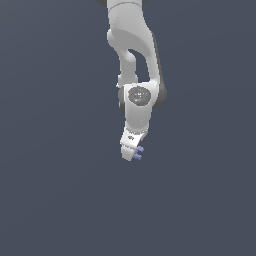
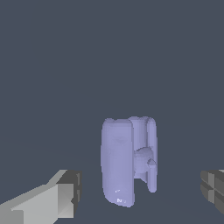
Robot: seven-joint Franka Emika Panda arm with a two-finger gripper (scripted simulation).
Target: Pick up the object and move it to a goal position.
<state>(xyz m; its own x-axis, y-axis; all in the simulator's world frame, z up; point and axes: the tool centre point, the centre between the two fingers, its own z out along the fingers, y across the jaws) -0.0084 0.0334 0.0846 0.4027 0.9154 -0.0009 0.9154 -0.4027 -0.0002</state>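
Observation:
The object (image 2: 127, 162) is a small lavender-blue H-shaped piece, two parallel bars joined by a short crossbar. In the wrist view it stands between my two fingers, with a clear gap on each side. The left finger (image 2: 65, 197) and right finger (image 2: 213, 190) do not touch it. My gripper (image 2: 140, 191) is open around it. In the exterior view the white gripper (image 1: 131, 154) points down, and the object (image 1: 139, 152) shows just at the fingertips on the exterior view's right.
A plain dark grey-blue surface (image 1: 60, 200) fills both views. The white arm (image 1: 131, 40) comes down from the top middle of the exterior view. No other objects or goal marker show.

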